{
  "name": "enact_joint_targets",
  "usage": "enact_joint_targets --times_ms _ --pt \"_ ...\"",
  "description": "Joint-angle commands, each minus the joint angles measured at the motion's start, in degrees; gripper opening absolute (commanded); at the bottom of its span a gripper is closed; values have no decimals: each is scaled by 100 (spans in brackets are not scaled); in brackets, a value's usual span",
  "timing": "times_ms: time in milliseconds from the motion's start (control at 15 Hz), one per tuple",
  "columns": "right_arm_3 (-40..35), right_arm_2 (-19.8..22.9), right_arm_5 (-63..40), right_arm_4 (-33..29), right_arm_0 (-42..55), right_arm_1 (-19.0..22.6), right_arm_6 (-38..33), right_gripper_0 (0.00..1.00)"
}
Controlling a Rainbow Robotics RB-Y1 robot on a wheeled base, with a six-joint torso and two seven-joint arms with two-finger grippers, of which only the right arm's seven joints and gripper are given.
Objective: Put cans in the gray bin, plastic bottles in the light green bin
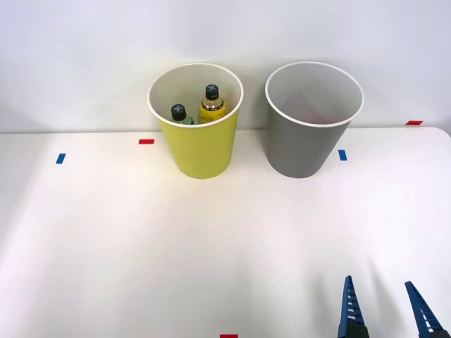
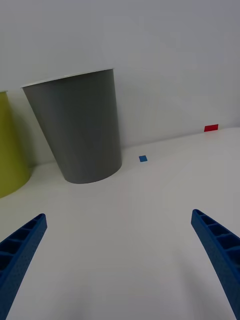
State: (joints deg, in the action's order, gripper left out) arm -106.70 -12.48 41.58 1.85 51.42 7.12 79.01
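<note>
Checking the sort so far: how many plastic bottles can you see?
2: the yellow bottle and the darker bottle stand side by side inside the light green bin. More could lie hidden below them.

2 cameras, 1 high and 1 low
The front view looks forward and down from above; the right wrist view sits low, near the tabletop, facing the wall. Both share the gray bin, light green bin

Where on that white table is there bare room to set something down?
Most of the table is bare: the wide stretch from the two bins to the open right gripper, and both sides out to the tape marks. The gap between the light green bin and gray bin is narrow.
</note>
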Motion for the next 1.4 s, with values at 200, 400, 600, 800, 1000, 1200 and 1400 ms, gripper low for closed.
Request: enact_joint_targets --times_ms 200,400,600,800,1000,1200,1400 --pt "0 0 0 0 0 0 0 100" --pt "0 0 0 0 0 0 0 100" --pt "0 0 0 0 0 0 0 100" --pt "0 0 0 0 0 0 0 100" --pt "0 0 0 0 0 0 0 100" --pt "0 0 0 0 0 0 0 100" --pt "0 0 0 0 0 0 0 100"
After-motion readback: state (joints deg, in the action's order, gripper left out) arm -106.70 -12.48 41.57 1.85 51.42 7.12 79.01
